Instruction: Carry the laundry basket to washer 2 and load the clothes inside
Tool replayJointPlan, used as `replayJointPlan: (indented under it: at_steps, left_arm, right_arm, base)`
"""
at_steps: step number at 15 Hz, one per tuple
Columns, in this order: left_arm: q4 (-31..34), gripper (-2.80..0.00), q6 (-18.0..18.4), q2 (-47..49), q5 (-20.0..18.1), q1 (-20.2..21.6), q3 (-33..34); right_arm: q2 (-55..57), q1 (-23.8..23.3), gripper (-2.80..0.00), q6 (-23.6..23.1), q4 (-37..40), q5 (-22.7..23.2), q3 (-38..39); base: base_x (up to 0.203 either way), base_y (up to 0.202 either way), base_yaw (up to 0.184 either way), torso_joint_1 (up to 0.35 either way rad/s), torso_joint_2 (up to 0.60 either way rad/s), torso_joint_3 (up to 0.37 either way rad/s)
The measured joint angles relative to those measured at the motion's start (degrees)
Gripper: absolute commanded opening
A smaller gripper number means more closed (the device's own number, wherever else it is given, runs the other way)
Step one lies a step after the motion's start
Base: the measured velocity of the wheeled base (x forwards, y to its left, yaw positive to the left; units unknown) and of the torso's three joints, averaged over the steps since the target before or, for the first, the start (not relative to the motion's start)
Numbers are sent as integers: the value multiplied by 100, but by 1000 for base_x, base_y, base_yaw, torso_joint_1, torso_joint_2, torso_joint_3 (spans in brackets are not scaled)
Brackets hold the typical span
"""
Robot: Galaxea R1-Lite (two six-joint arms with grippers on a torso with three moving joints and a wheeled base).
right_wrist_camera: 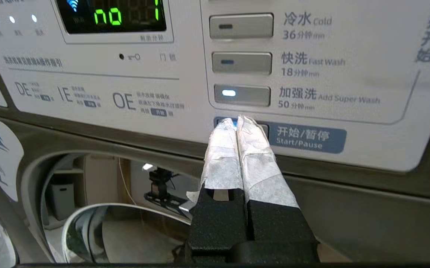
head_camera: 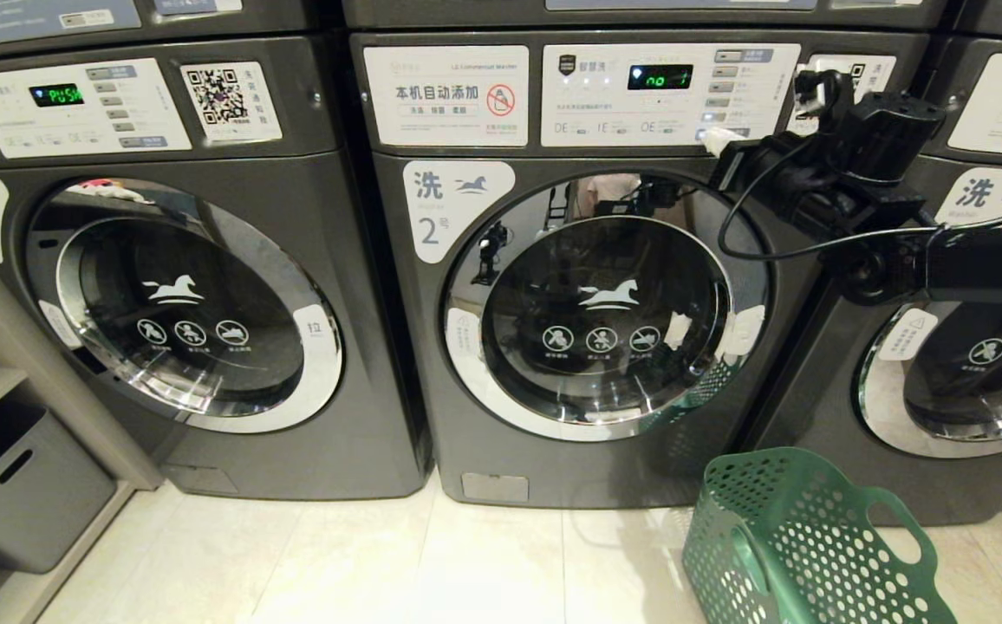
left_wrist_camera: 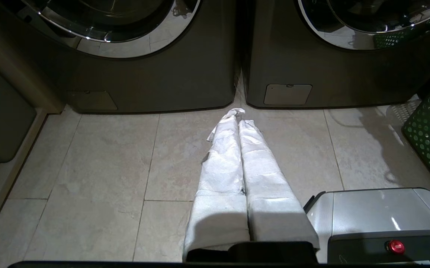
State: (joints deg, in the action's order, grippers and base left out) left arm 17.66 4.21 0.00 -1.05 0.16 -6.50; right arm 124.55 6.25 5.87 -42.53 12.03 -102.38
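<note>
Now laundry basket [head_camera: 800, 542] upright, mouth facing up.

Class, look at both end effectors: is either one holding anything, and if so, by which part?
Nothing is held. The right end effector is shut, tips at the Start/Pause button of washer 2; the left end effector is shut over the floor.

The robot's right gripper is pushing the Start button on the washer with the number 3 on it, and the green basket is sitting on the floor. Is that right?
Almost. The right gripper is at the Start/Pause button, but on washer 2, not 3; the head view shows the numeral beside that door. The laundry basket is on the floor, as you said.
</note>
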Motion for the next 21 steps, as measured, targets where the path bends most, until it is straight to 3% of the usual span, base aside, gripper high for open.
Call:
replayJointPlan:
  at_steps: [10,21]
  left_arm:
    - [0,-280,0,0,0,0,0]
    - [22,-280,0,0,-157,-16,-15]
  right_arm:
    - [-367,7,-280,5,-40,15,441]
    - [-2294,10,-280,-108,-57,-113,3773]
  base:
    - [0,0,0,0,0,0]
    - [0,0,0,0,0,0]
